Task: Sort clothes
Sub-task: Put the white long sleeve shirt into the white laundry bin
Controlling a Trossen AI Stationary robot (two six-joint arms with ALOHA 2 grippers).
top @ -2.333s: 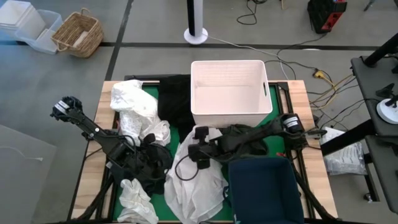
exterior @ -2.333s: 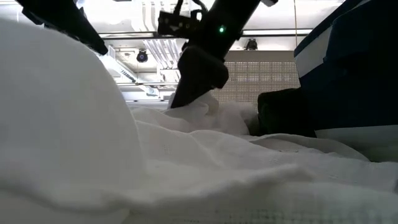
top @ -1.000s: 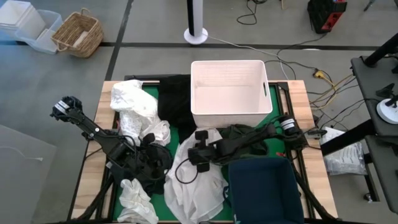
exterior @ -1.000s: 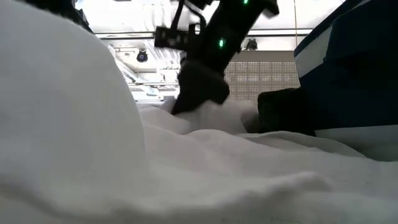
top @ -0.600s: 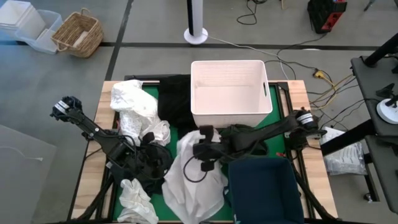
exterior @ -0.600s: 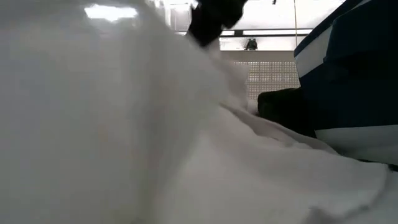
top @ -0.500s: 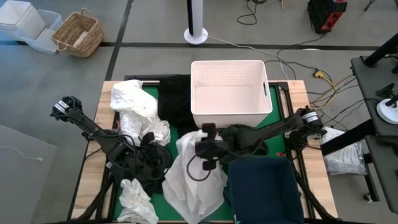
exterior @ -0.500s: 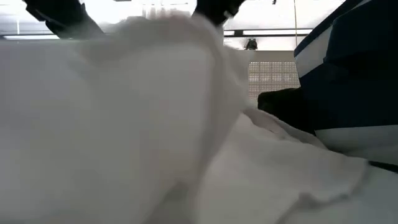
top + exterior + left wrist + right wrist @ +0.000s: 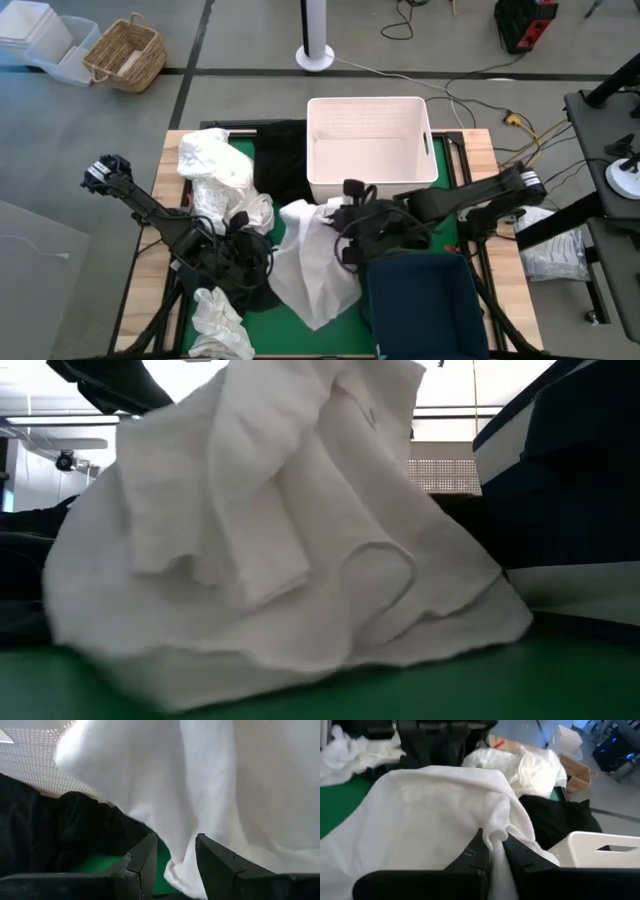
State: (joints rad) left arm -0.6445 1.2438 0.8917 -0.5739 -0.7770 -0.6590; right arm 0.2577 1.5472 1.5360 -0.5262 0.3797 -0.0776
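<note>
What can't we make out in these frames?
- Left hand: in the high view, lost among dark clothes; whether it holds anything is unclear.
- White bin: low view, hidden behind the lifted white garment.
- Right hand: pads buried in the white garment's fold.
- Navy bin: cut off by the high view's bottom edge.

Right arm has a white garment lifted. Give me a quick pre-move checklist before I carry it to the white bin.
1. Right gripper shut on the white garment: ok, fabric is pinched between its fingers.
2. Garment clear of the table: not ok, its lower part rests on the green mat.
3. White bin has room: ok, nothing shows inside it.
4. Garment free of the dark clothes: cannot tell, its edge lies against them.
5. Left gripper out of the way: not ok, the garment hangs right in front of its parted fingers.
</note>
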